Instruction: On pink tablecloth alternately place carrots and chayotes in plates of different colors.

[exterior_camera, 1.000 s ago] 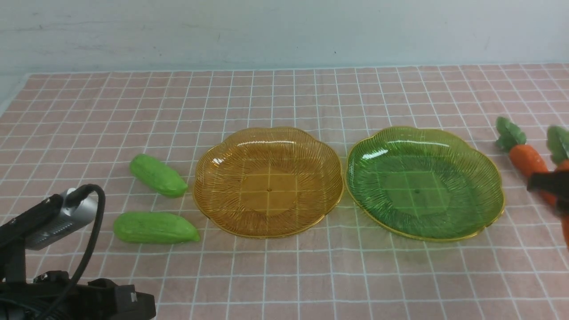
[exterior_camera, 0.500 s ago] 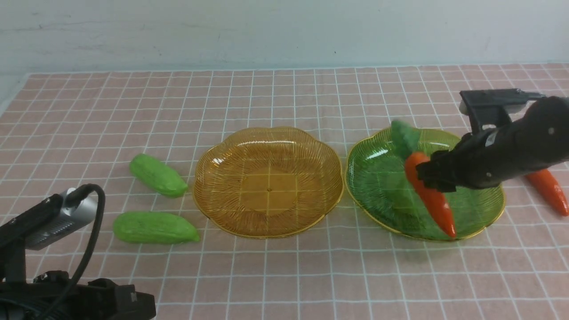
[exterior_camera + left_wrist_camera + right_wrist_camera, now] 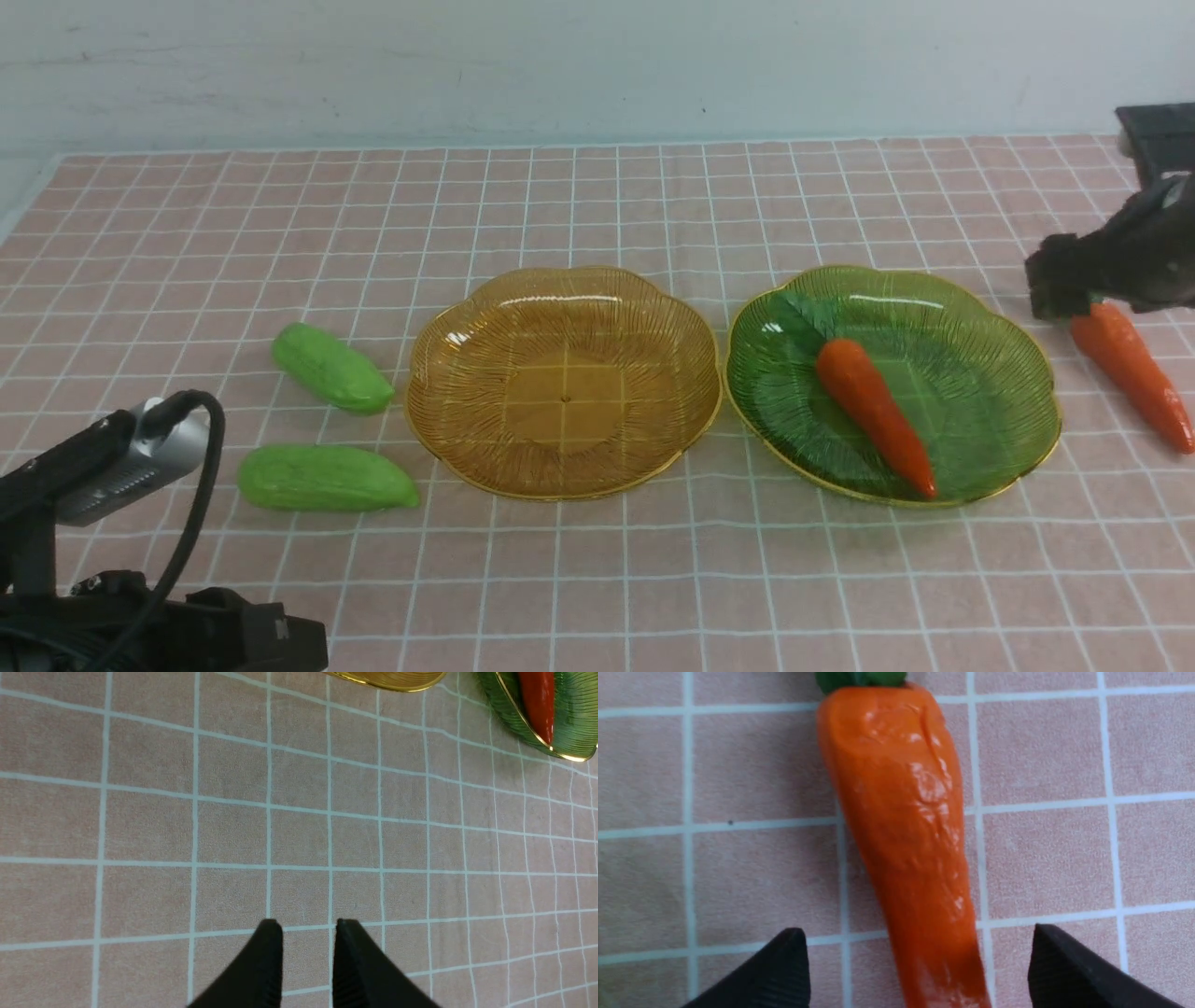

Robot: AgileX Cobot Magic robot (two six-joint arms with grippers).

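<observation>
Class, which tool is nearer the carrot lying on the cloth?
Right. The right tool hovers over that carrot, jaws open astride it; the left tool sits far across, over bare cloth.

You have bare pink tablecloth (image 3: 597, 205) along the whole far strip behind both plates, and a wide clear band in front of them. The amber plate (image 3: 565, 392) lies open from above. Its rim nearly meets the green plate (image 3: 980, 317), so there is no lane between them. The far chayote (image 3: 331, 369) and near chayote (image 3: 322, 478) sit just left of the amber plate, a narrow gap between them. One carrot (image 3: 873, 406) lies slantwise across the green plate. Your right tool (image 3: 917, 931) straddles the second carrot (image 3: 1130, 373), with cloth showing on both sides. The left arm (image 3: 121, 560) fills the near left corner.
</observation>
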